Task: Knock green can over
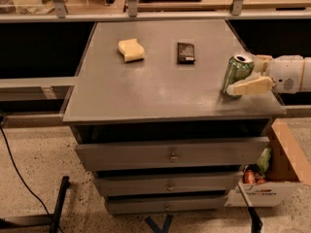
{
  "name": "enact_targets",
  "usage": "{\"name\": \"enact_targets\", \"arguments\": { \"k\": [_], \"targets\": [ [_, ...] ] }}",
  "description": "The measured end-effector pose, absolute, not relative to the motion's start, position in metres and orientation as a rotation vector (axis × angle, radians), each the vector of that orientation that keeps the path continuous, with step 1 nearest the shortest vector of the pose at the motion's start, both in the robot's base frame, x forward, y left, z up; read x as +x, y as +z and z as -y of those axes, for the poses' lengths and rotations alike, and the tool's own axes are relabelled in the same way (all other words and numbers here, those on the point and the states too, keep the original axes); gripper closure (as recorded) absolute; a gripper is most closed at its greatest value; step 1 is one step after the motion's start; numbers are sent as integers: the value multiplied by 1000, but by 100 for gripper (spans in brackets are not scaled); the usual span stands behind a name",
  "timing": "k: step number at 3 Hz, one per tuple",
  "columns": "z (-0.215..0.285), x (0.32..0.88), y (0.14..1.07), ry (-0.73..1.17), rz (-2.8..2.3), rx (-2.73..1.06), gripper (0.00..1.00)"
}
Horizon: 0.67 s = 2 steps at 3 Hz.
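The green can (236, 74) stands near the right edge of the grey cabinet top (160, 81), leaning slightly to the right. It is slim and light green with a silver top. My gripper (244, 74) reaches in from the right at can height. Its fingers are spread. The near finger (250, 86) lies along the can's front lower side and the far finger (262, 60) sits behind the can's top. The can is between them.
A yellow sponge (131, 49) and a small dark packet (185, 52) lie toward the back of the top. Drawers (170, 154) are below. A cardboard box (279, 171) with items stands on the floor at right. A shelf rail runs behind.
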<state>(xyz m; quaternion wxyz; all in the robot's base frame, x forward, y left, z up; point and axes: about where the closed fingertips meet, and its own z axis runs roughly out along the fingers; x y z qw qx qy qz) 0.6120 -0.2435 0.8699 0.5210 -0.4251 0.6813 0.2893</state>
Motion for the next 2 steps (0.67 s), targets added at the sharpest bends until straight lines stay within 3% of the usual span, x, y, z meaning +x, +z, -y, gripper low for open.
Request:
{"name": "enact_targets", "arguments": {
  "k": [2],
  "targets": [
    [250,607,871,670,-1653,-1014,65]
  ]
}}
